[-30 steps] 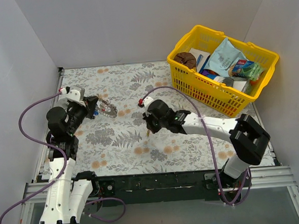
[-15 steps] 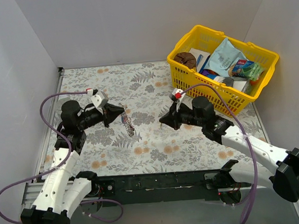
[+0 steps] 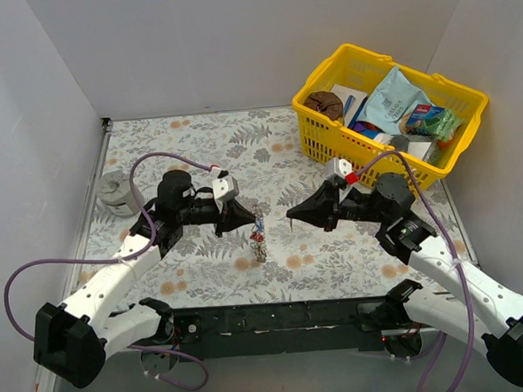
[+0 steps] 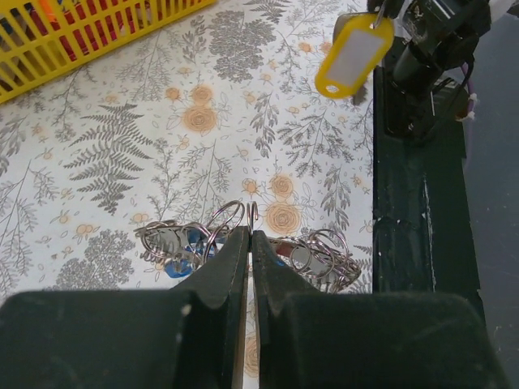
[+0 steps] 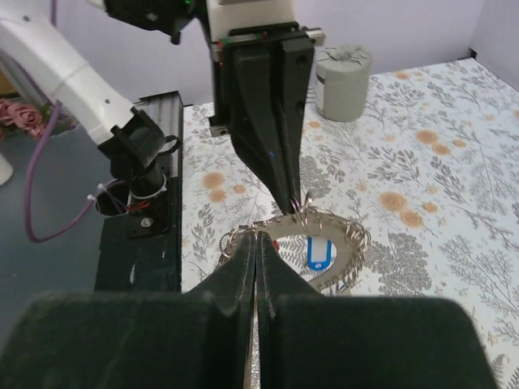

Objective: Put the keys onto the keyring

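- The left gripper (image 4: 250, 235) is clamping the keyring (image 3: 258, 234), which is dangling well apart from the yellow basket (image 3: 357, 159), towards the left arm.
- The right gripper (image 3: 291, 215) is pressing its fingers together, seemingly pinching the blurred yellow key (image 4: 353, 57).
- The thin wire is likely behaving light, springy and slippery, so gripping the key's plastic head is looking safest.

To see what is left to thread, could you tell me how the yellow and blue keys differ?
The yellow key hangs alone, apart from the keyring; the blue key sits among the wire loops pinched by the left gripper. In the left wrist view the yellow key's head shows whole, the blue key's mostly hidden. Both heads are plastic with a pale label.
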Robot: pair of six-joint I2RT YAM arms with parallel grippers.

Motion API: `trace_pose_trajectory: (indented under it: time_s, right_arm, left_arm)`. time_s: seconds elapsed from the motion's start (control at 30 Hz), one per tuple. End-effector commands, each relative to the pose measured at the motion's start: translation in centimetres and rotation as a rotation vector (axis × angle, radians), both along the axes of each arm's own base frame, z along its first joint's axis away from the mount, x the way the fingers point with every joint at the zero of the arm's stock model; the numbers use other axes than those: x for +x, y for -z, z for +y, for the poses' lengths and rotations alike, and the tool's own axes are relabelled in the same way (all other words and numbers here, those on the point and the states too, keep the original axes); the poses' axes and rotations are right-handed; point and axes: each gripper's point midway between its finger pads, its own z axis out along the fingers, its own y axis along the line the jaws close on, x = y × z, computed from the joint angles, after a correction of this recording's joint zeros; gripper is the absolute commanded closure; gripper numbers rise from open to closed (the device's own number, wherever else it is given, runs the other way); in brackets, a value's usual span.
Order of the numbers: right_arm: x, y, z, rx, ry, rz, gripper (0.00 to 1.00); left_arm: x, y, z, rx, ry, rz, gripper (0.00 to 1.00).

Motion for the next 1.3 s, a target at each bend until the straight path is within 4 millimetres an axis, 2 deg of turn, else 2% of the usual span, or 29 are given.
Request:
trace_pose_trajectory:
  time_s: [0.0, 0.07, 0.23, 0.27, 0.33, 0.37, 0.43, 0.5, 0.53, 0.57, 0.63, 0.7, 0.73, 0.83, 0.97, 1.07, 1.1, 1.2, 1.27]
  right_arm:
    - [-3.6, -2.1, -0.3, 0.093, -0.225, -0.082, 0.99]
    - [-3.7, -1.7, -0.3, 0.101, -0.254, -0.057, 0.99]
    - [-1.8, -0.4, 0.1, 0.076, -0.198, 0.018, 0.99]
    - [-1.1, 0.1, 0.2, 0.062, -0.166, 0.040, 0.99]
    - [1.8, 2.0, 0.2, 0.000, -0.015, 0.105, 0.99]
    - [4.0, 3.0, -0.1, -0.025, 0.108, 0.131, 0.99]
    - [5.7, 6.6, -0.8, -0.116, 0.218, 0.211, 0.99]
    - [7.3, 9.4, -1.6, -0.170, 0.328, 0.283, 0.99]
    - [7.7, 11.8, -1.6, -0.220, 0.346, 0.342, 0.99]
    - [8.0, 13.1, -1.6, -0.251, 0.358, 0.378, 0.99]
    - [7.9, 17.3, -1.7, -0.345, 0.373, 0.506, 0.99]
    - [7.6, 19.6, -1.5, -0.369, 0.368, 0.583, 0.99]
    - [7.5, 21.4, -1.5, -0.401, 0.370, 0.627, 0.99]
    - [7.2, 24.3, -1.6, -0.466, 0.397, 0.685, 0.99]
    - [6.9, 25.3, -1.1, -0.511, 0.396, 0.682, 0.99]
    - [6.8, 24.9, -0.6, -0.502, 0.378, 0.668, 0.79]
    - [6.6, 24.8, -0.6, -0.498, 0.377, 0.666, 0.64]
    - [6.7, 23.7, -0.9, -0.472, 0.397, 0.639, 0.42]
    - [6.8, 23.4, -1.2, -0.476, 0.418, 0.636, 0.38]
  left_arm:
    - [0.0, -1.7, -1.2, -0.032, 0.057, -0.121, 1.00]
    - [-0.1, -1.5, -1.1, -0.028, 0.054, -0.130, 1.00]
    - [0.2, -0.8, -0.4, -0.008, 0.006, -0.159, 1.00]
    - [0.3, -0.6, -0.2, -0.004, -0.007, -0.165, 1.00]
    - [0.8, -0.4, 0.2, 0.009, -0.044, -0.182, 1.00]
    - [0.9, -0.3, 0.3, 0.015, -0.057, -0.190, 1.00]
    - [1.4, -0.2, 0.8, 0.028, -0.102, -0.208, 1.00]
    - [1.6, -0.2, 1.1, 0.031, -0.128, -0.224, 1.00]
    - [1.8, -0.2, 1.3, 0.035, -0.141, -0.226, 1.00]
    - [1.9, -0.2, 1.4, 0.036, -0.146, -0.230, 1.00]
    - [2.0, -0.2, 1.5, 0.040, -0.157, -0.232, 1.00]
    - [2.0, -0.1, 1.6, 0.043, -0.162, -0.234, 1.00]
    - [2.0, -0.2, 1.7, 0.044, -0.168, -0.239, 1.00]
    - [2.0, -0.2, 1.8, 0.044, -0.177, -0.243, 1.00]
    - [2.1, 0.0, 1.9, 0.045, -0.181, -0.237, 1.00]
    - [2.1, 0.1, 1.9, 0.049, -0.185, -0.234, 1.00]
    - [2.1, 0.1, 1.9, 0.049, -0.186, -0.236, 1.00]
    - [2.2, 0.2, 2.0, 0.050, -0.191, -0.233, 1.00]
    - [2.2, 0.2, 2.0, 0.051, -0.189, -0.232, 1.00]
